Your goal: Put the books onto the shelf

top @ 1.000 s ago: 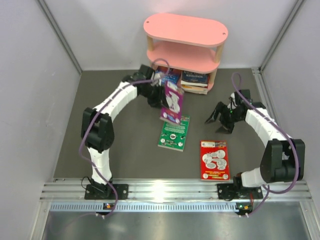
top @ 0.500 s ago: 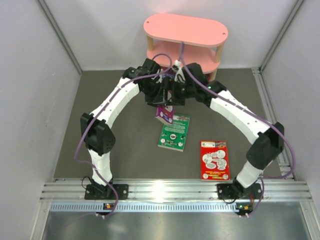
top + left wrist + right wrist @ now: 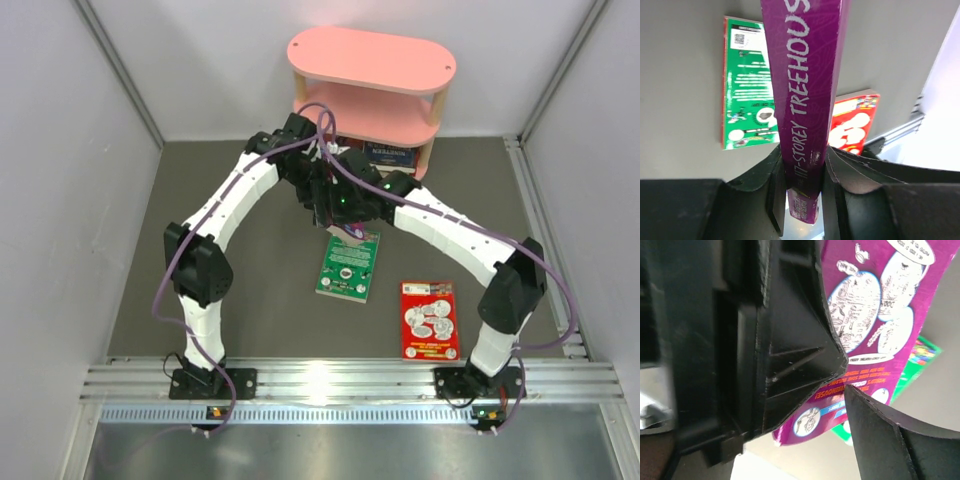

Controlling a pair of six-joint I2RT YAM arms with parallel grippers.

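Left gripper (image 3: 801,195) is clamping the purple book (image 3: 807,75) across its covers; right gripper (image 3: 844,379) is hanging beside the cover, jaws partly open, gripping nothing.

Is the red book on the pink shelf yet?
No, the red book lies flat on the table, well away from the shelf.

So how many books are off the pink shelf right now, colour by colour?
Purple thin paperback book: 1
Green thin paperback book: 1
Red thin paperback book: 1
Total: 3
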